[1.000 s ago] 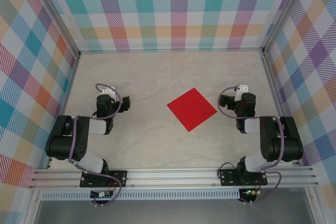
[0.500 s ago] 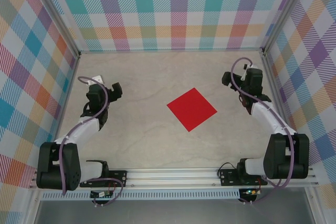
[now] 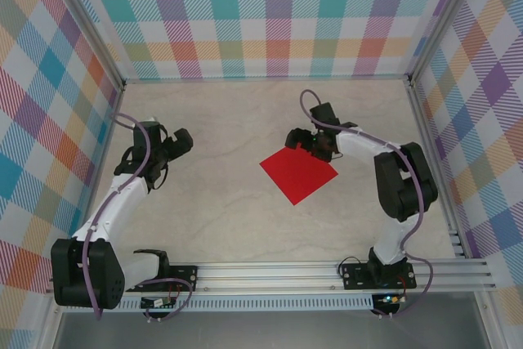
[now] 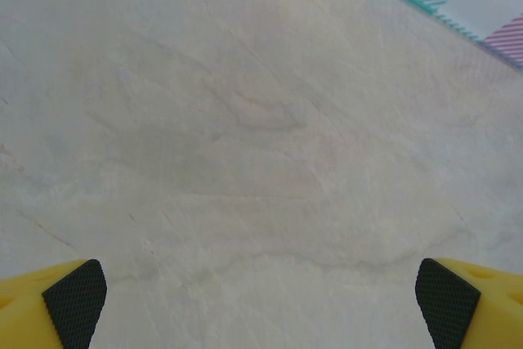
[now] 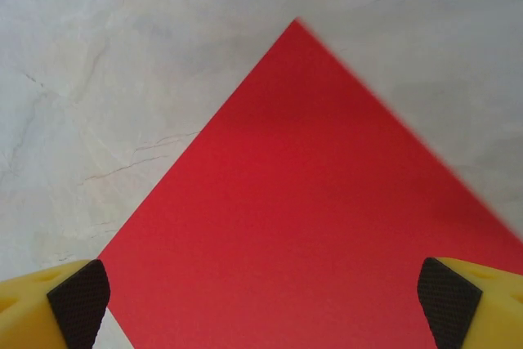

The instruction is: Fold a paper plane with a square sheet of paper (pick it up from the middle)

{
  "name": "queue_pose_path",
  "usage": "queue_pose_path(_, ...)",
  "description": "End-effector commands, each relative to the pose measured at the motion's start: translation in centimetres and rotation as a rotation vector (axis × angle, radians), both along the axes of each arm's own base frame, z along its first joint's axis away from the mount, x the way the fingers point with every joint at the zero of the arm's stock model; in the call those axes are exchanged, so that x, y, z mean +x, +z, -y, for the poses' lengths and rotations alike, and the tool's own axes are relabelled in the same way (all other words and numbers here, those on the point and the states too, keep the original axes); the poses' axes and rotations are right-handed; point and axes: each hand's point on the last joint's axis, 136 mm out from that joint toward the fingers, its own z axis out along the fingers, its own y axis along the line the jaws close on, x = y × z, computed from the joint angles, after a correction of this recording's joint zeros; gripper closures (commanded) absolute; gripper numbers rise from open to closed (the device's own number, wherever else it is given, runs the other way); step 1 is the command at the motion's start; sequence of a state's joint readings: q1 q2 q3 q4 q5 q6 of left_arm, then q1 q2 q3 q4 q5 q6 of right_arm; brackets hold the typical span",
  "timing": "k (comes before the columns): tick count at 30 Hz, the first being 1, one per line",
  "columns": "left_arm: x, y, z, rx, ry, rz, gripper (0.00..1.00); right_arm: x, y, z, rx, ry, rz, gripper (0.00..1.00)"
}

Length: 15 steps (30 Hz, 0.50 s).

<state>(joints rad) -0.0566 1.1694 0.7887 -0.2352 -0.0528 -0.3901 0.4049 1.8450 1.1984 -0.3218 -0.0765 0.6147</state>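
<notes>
Boxed in on three sides by plaid walls (image 3: 270, 14), with a pale marbled table (image 3: 245, 226) for a floor. Holds one loose thing, the square sheet of paper (image 3: 299, 171): bright red, flat, unfolded, turned corner-on like a diamond, slightly right of the table's middle. Stretched in from the right and bent back toward the sheet's far corner, the right arm (image 3: 392, 177). Stretched over bare table at the left, well apart from the sheet, the left arm (image 3: 114, 202). By that far corner, the right gripper (image 3: 296, 138), spread wide, pinching nothing. Seen from its wrist, red sheet (image 5: 310, 202) between and beyond the black pads (image 5: 78, 300); touching or not, impossible to tell. Likewise spread wide over bare tabletop, the left gripper (image 3: 181, 141).
</notes>
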Motion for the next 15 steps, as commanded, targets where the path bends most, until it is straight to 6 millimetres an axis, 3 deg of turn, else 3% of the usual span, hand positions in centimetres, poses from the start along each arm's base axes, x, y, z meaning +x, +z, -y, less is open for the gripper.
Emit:
queue_pose_path(1,-0.8,0.4,0.9,-0.039,-0.028,-0.030,0.00,0.0,0.0,-1.9,0.020,0.000,-0.052,0.00)
queue_pose_path(5,-1.0,0.0,0.6,-0.029,-0.017,-0.042,0.00,-0.1,-1.3,-1.8,-0.019,-0.031,-0.101,0.00)
queue_pose_path(9,-1.0,-0.2,0.8,-0.032,-0.022,-0.049,0.00,-1.7,-3.1,-0.6,-0.062,-0.069,-0.170,0.00)
queue_pose_path(15,-1.0,-0.3,0.9,-0.044,-0.028,-0.057,0.00,-7.4,-5.4,2.3,-0.130,-0.124,-0.301,0.00)
